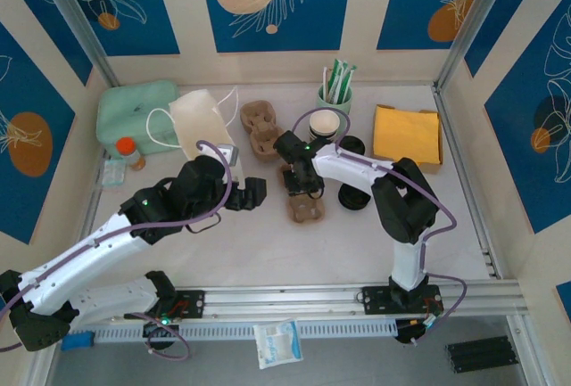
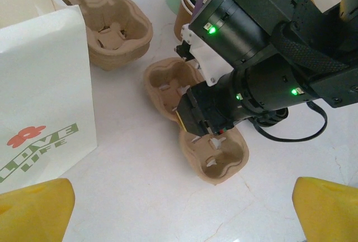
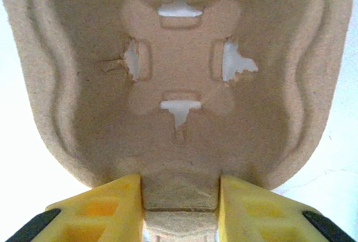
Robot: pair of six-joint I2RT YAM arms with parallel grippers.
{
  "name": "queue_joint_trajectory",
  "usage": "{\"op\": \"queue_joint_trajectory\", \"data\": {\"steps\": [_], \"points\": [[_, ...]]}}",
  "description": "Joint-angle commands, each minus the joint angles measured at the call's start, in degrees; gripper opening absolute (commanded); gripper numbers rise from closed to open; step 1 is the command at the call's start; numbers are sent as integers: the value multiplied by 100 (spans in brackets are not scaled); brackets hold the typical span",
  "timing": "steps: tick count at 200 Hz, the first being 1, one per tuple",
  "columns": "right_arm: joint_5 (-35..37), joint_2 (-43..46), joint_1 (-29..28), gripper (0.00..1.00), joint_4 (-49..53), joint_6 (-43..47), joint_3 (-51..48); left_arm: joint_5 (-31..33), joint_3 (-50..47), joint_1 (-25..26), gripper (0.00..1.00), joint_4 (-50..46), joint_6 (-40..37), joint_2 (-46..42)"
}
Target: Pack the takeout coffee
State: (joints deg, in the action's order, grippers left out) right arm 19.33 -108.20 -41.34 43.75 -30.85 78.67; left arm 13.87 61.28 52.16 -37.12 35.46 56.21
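A brown pulp two-cup carrier (image 1: pixel 304 206) (image 2: pixel 215 153) (image 3: pixel 179 57) lies flat at the table's middle. My right gripper (image 1: pixel 302 186) (image 3: pixel 179 211) comes down on it from above, and its yellow fingers (image 3: pixel 106 208) press both sides of the carrier's centre bridge. My left gripper (image 1: pixel 255 193) (image 2: pixel 179 219) hovers open just left of the carrier, holding nothing. A round black lid (image 1: pixel 354 198) sits right of the carrier; I cannot tell whether it tops the takeout coffee cup. A paper cup stack with brown bands (image 1: pixel 325 124) (image 2: pixel 183 4) stands behind the right arm.
A white paper bag (image 1: pixel 200 124) (image 2: pixel 39 85) stands at the left. More pulp carriers (image 1: pixel 260 127) (image 2: pixel 109 27) lie behind. A loose black lid (image 1: pixel 353 145), a green cup of stirrers (image 1: pixel 335 94), yellow napkins (image 1: pixel 407 135), a green box (image 1: pixel 134 111) and an orange-capped bottle (image 1: pixel 128 151) line the back.
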Motion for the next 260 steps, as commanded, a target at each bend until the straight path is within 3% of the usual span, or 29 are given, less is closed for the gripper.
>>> {"op": "queue_joint_trajectory", "data": {"steps": [1, 51, 80, 159, 207, 260], "points": [[31, 412, 12, 34, 37, -15, -84, 195, 422, 30, 99, -282, -227, 9], [-141, 1051, 22, 34, 59, -88, -134, 747, 1428, -20, 99, -1122, -898, 124], [-353, 1482, 21, 34, 46, -130, -222, 925, 2368, -362, 99, -1695, -1454, 395], [-741, 2603, 121, 34, 96, -228, -659, -397, 4416, -1539, 99, -2882, -2553, 2249], [-890, 3113, 269, 33, 99, -245, -1025, -612, 4586, -1906, 100, -3199, -2800, 2978], [-1014, 3361, 434, 33, 16, -248, -1249, -962, 4342, -1951, 99, -3345, -2845, 3326]]}}
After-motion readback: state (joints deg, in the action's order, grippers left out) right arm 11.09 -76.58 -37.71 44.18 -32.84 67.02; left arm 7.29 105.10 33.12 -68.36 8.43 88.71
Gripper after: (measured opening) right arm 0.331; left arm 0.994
